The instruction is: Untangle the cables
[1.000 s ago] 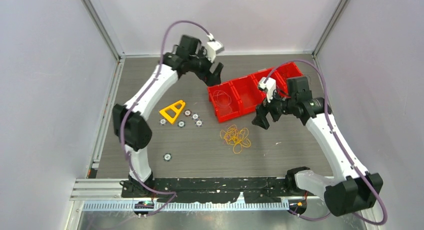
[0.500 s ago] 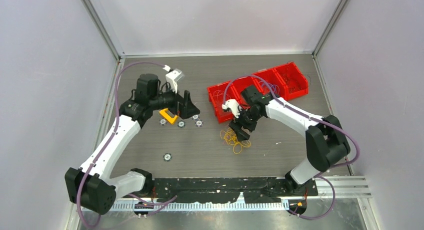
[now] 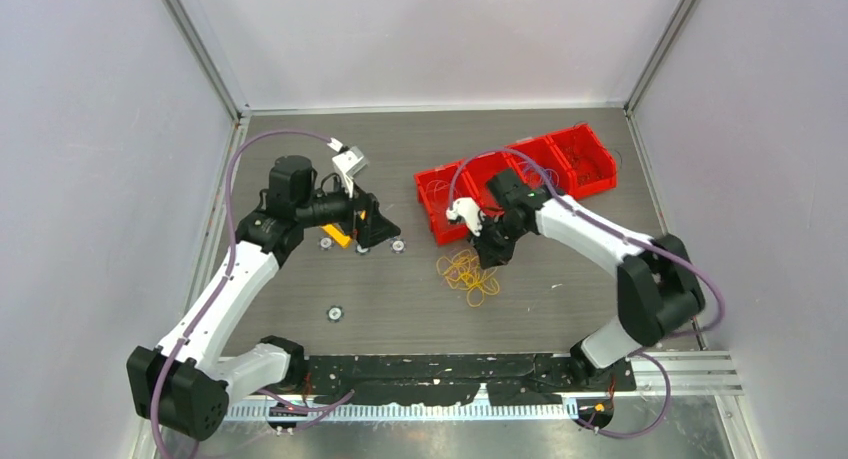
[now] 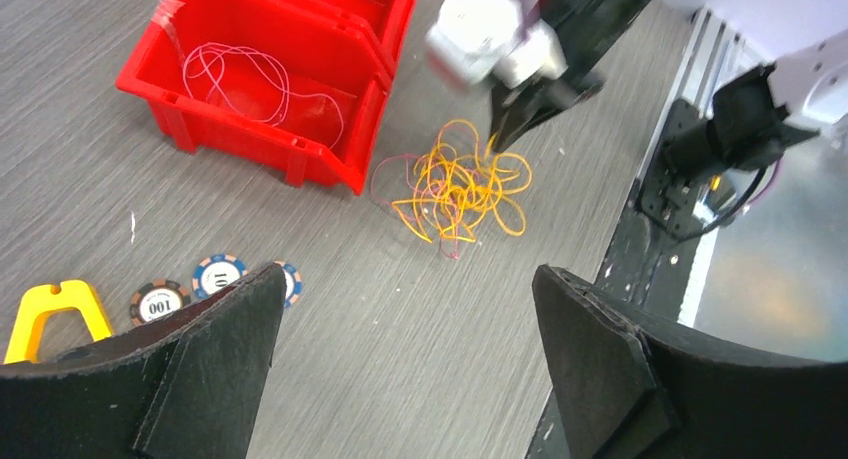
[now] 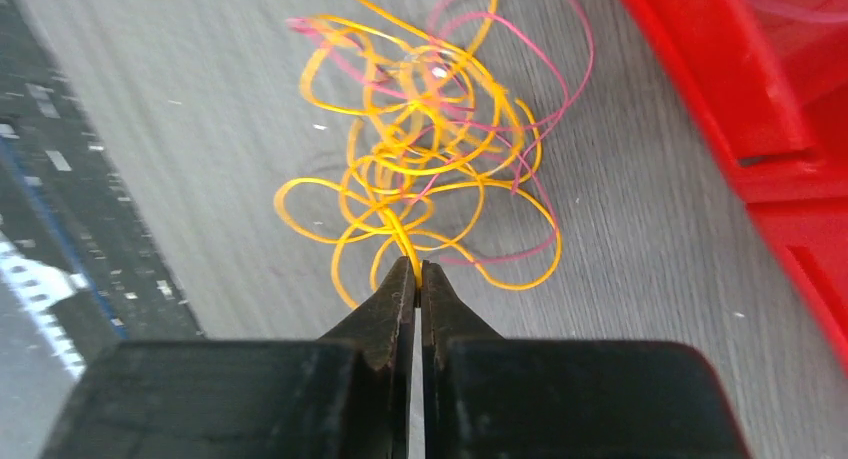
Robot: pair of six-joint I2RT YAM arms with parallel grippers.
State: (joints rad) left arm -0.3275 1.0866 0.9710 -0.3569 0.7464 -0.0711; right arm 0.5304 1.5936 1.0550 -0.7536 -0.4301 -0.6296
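1. Over the table (image 3: pixel 400 314), top camera: the left arm reaches forward from its near-left base, elbow bent. The left gripper (image 3: pixel 378 227) sits high over grey wood-grain boards, beside a yellow triangle piece (image 3: pixel 338 236) and small round discs (image 3: pixel 397 245). The gripper partly hides the triangle. The right arm folds back from the near-right base, elbow out toward the right wall, forearm crossing a row of red plastic bins (image 3: pixel 432 217). The right gripper (image 3: pixel 491 255) points down at the far edge of the cables (image 3: pixel 468 276), a loose yellow-orange knot on the boards just in front of the leftmost bin. Finger gaps are too small to read from up here.

2. Left wrist camera: two matte black fingers (image 4: pixel 200 369) are spread wide with nothing between them. The knot lies flat beyond them, hair-thin yellow loops with a pinkish strand mixed in. Black tips of the right gripper come down on its far right side, with a blurred whitish box above them. A pink wire (image 4: pixel 250 74) loops inside the nearest bin. The triangle is cut off at the lower left. Three discs peek out beside the left finger, one printed "100".

3. Right wrist camera: the black fingers (image 5: pixel 380 324) are pressed together, tapered tips pinching a yellow strand at the near side of the knot. The glossy red bin wall at right is blurred and cut off. A dark strip runs down the left edge, detail unclear.
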